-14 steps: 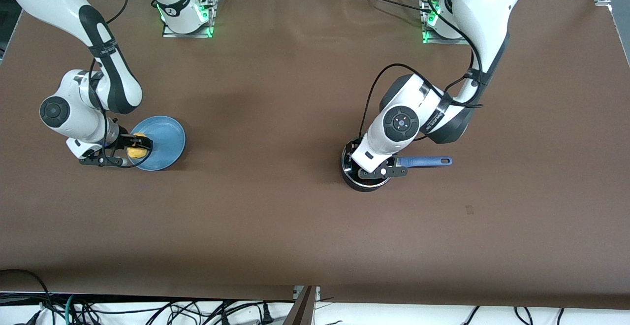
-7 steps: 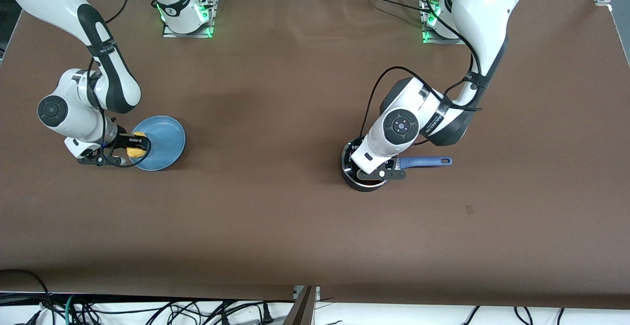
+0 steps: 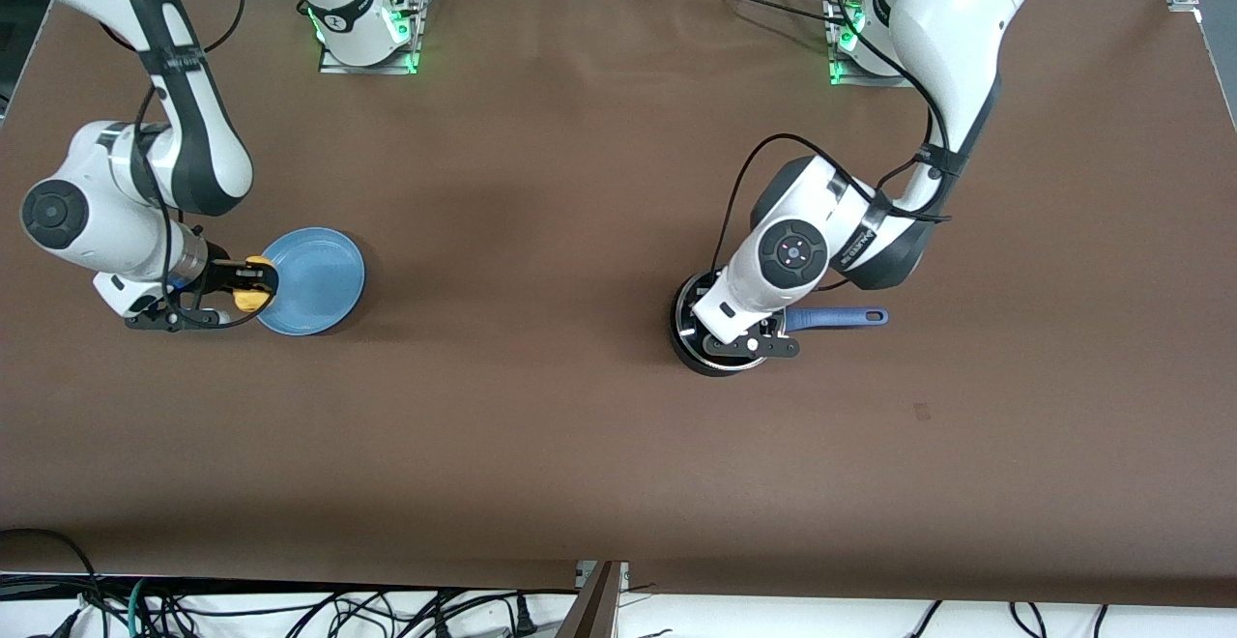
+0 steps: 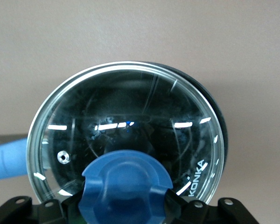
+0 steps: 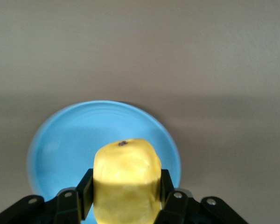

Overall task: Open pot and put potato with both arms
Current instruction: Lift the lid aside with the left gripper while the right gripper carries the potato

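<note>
Both grips matter: our right gripper [image 5: 126, 205] clamps the potato [image 5: 126, 179] above the plate [image 3: 319, 275]; our left gripper [image 4: 126, 207] pinches the lid knob [image 4: 126, 186] on the pot [image 3: 715, 343]. We risk dragging the pot if the lid sticks

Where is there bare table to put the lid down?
Bare brown table lies between the blue plate and the pot, and nearer the front camera than both. It's crowded at the pot, under the left claw, and at the plate's edge, by the right claw.
</note>
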`<state>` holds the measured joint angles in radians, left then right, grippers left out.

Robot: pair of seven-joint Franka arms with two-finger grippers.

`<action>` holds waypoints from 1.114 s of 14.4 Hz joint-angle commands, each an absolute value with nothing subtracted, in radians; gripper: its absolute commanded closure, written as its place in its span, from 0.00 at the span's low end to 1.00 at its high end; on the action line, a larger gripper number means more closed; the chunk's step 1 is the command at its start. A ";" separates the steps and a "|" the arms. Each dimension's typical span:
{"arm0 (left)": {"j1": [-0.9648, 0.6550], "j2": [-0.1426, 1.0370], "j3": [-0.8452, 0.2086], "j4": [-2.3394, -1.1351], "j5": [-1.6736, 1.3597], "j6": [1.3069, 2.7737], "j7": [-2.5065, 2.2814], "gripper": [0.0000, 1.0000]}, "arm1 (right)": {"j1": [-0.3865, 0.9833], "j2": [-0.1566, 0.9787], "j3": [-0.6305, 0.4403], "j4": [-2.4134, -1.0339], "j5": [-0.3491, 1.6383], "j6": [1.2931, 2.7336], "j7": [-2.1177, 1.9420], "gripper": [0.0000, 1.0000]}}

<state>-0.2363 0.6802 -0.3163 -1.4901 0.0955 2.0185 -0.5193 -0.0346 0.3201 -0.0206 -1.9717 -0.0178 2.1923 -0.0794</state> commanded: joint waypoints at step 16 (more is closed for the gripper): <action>0.271 0.360 -0.325 -1.640 0.138 1.756 0.265 1.00 | 0.354 0.596 0.327 -1.409 -0.021 2.179 0.909 0.52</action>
<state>0.1821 0.4026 -0.3139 -1.5386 0.0981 1.7076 0.1384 0.2775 0.4853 0.3317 -1.5434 -0.0129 2.1358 0.7956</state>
